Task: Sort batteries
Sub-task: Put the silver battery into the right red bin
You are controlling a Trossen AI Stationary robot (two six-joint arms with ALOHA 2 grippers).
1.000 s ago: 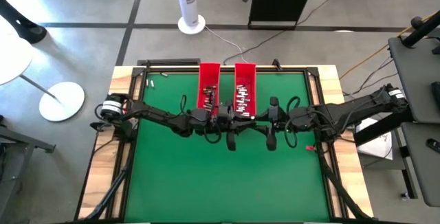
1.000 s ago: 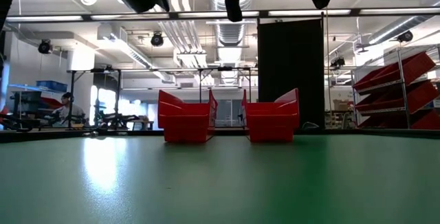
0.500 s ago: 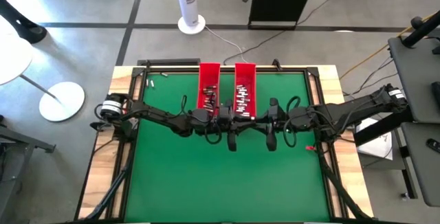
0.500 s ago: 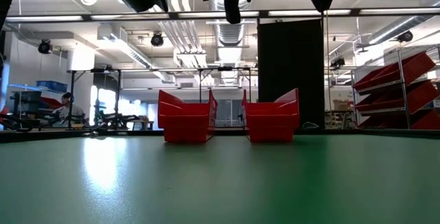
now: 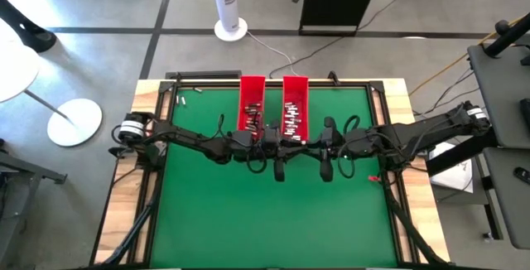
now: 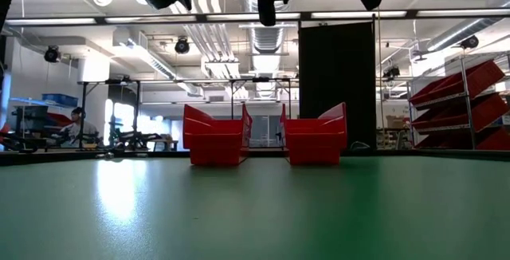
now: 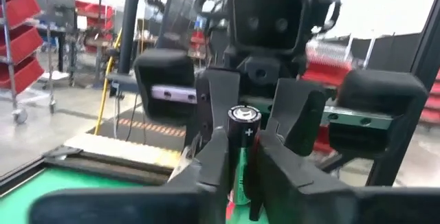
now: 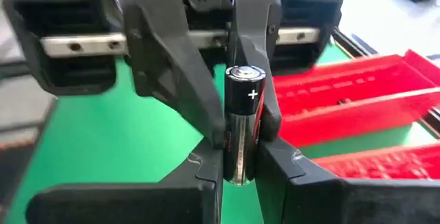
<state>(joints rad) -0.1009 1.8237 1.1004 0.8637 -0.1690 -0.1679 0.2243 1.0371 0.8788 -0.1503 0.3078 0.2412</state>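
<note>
One battery (image 7: 244, 117), dark with a silver cap and a white plus mark, stands upright between both grippers, plus end up; the right wrist view shows the battery (image 8: 239, 114) too. My left gripper (image 7: 240, 152) and right gripper (image 8: 239, 165) face each other fingertip to fingertip, high above the near ends of two red trays. In the high view the left gripper (image 5: 269, 140) and right gripper (image 5: 310, 142) meet there. Many batteries (image 5: 291, 119) lie in the trays. My left gripper pinches the battery's body (image 7: 240, 148) below the plus cap between its two fingers (image 7: 213, 162), coming level from the table's left. The battery is upright and lifted clear. My right gripper pinches the same battery low on its body (image 8: 237, 165) between its fingers (image 8: 206, 172), coming level from the table's right, across the battery.
The left tray (image 5: 251, 104) and right tray (image 5: 295, 104) lie side by side at the far middle of the green mat, shown head-on in the low view as left tray (image 6: 215, 144) and right tray (image 6: 316, 142). A few loose batteries (image 5: 186, 90) lie at the far left corner.
</note>
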